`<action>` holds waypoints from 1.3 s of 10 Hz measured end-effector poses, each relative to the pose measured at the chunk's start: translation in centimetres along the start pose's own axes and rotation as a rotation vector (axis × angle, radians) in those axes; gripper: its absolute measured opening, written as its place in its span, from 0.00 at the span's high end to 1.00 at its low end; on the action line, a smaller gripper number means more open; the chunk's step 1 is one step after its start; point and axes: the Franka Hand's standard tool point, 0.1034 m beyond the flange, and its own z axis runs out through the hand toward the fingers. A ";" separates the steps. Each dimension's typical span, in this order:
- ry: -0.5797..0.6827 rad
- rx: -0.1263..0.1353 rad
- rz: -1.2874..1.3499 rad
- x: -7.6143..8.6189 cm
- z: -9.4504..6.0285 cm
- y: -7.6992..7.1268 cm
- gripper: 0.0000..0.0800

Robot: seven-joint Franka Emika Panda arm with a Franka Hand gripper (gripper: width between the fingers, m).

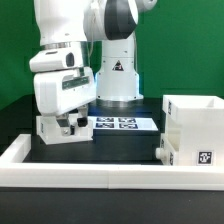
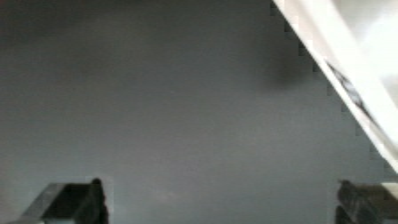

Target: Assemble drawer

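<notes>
The Panda arm (image 1: 75,30) wears glossy white rounded shells, with a black joint segment (image 1: 120,14) and, at six o'clock from it, a dark triangular sticker (image 1: 118,68) on the round white base column (image 1: 118,88). The gripper (image 1: 68,127) has a boxy white body and two dark, blocky fingers (image 2: 71,203).

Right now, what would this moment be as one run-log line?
gripper: open, empty | small tray: on table, beside gripper | casing: exterior view's right, untouched
</notes>
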 end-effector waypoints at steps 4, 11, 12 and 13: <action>0.009 -0.052 0.447 0.4 -1.4 -0.5 0.19; -0.031 -0.076 0.576 -1.7 -3.1 -6.6 0.19; -0.028 -0.075 0.582 -1.3 -2.6 -7.1 0.19; -0.028 -0.073 0.578 -1.3 -2.6 -7.0 0.19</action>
